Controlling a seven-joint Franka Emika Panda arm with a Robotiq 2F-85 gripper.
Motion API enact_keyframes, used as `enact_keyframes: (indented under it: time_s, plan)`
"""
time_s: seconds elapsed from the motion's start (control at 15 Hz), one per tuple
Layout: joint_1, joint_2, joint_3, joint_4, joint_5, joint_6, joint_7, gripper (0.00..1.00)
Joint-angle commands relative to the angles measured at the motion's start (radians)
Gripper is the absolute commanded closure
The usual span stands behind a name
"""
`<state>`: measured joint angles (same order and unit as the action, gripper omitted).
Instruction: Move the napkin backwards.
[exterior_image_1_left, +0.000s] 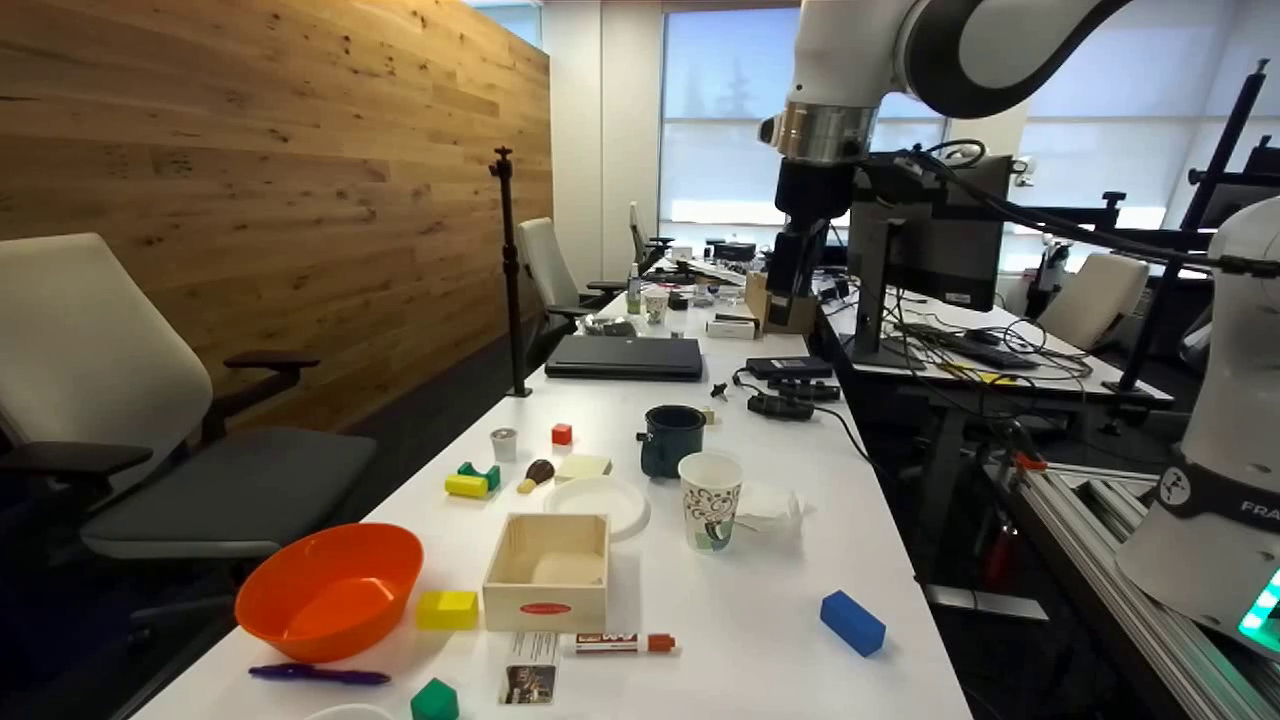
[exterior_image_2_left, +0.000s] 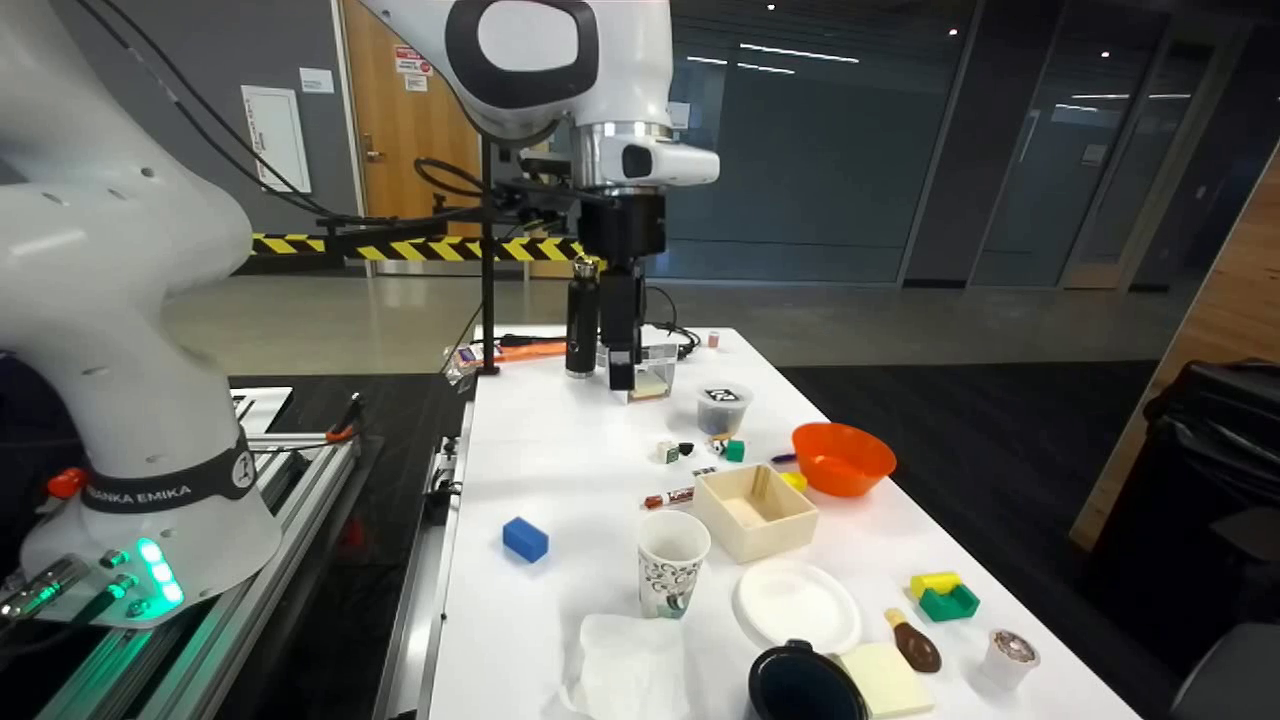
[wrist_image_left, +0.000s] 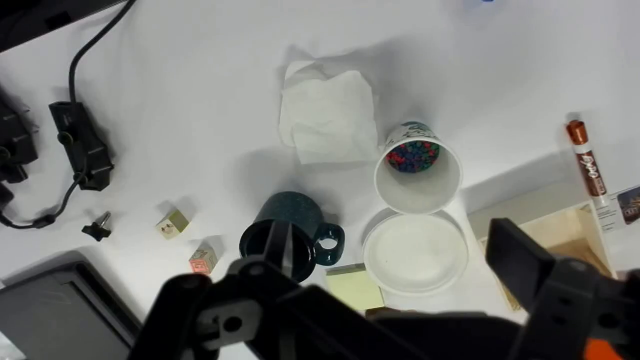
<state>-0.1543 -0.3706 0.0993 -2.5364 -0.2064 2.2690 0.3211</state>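
Pincer (wrist_image_left: 392, 232) released in the wrist view, fingers (wrist_image_left: 518, 259) spread well apart; in the picture between them, a white plate (wrist_image_left: 415, 252) and part of a pale yellow square (wrist_image_left: 356, 290). Further up, the white napkin (wrist_image_left: 334, 117), loosely folded, one edge lifted, on the counter (wrist_image_left: 185, 85). Just beside it, a patterned paper cup (wrist_image_left: 435, 187) with small coloured pieces (wrist_image_left: 412, 156) at the bottom; contact with the napkin impossible to tell. Below the napkin in this view, a dark green mug (wrist_image_left: 292, 210), partly hidden by one finger. Past the plate, a wooden box (wrist_image_left: 525, 207), and near it a brown-capped marker (wrist_image_left: 588, 162).

Next, in an exterior view, the robot arm (exterior_image_1_left: 840, 60) with its pincer pointing down, high over the counter and well apart from the napkin. Napkin just behind the cup, partly hidden by it. Nearer, by the counter's long edge, a blue block (exterior_image_1_left: 852, 622). Across from it, an orange bowl (exterior_image_1_left: 330, 595), with a yellow block (exterior_image_1_left: 447, 610) between bowl and box and a purple pen (exterior_image_1_left: 320, 675) just in front.

Then, in an exterior view, the napkin (exterior_image_2_left: 635, 665) near the lower border, with the cup just behind. Beyond, the pincer, finger gap not readable from this side, with a clear container (exterior_image_2_left: 659, 370) partly hidden by it and a black bottle (exterior_image_2_left: 582, 320) alongside.
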Motion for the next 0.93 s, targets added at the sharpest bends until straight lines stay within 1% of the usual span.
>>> enact_keyframes:
  time_s: [0.0, 0.33, 0.6, 0.73, 0.8, 0.87]
  plan:
    - [-0.005, 0.047, -0.012, 0.016, -0.037, 0.011, 0.045, 0.0]
    - [-0.036, 0.124, -0.041, 0.045, -0.048, -0.002, 0.122, 0.0]
    - [-0.058, 0.181, -0.087, 0.079, -0.053, -0.003, 0.178, 0.0]
    - [-0.056, 0.21, -0.121, 0.086, -0.03, 0.006, 0.138, 0.0]
    - [-0.052, 0.24, -0.143, 0.085, -0.004, 0.025, 0.099, 0.0]
    - [-0.053, 0.271, -0.158, 0.083, -0.002, 0.055, 0.101, 0.0]
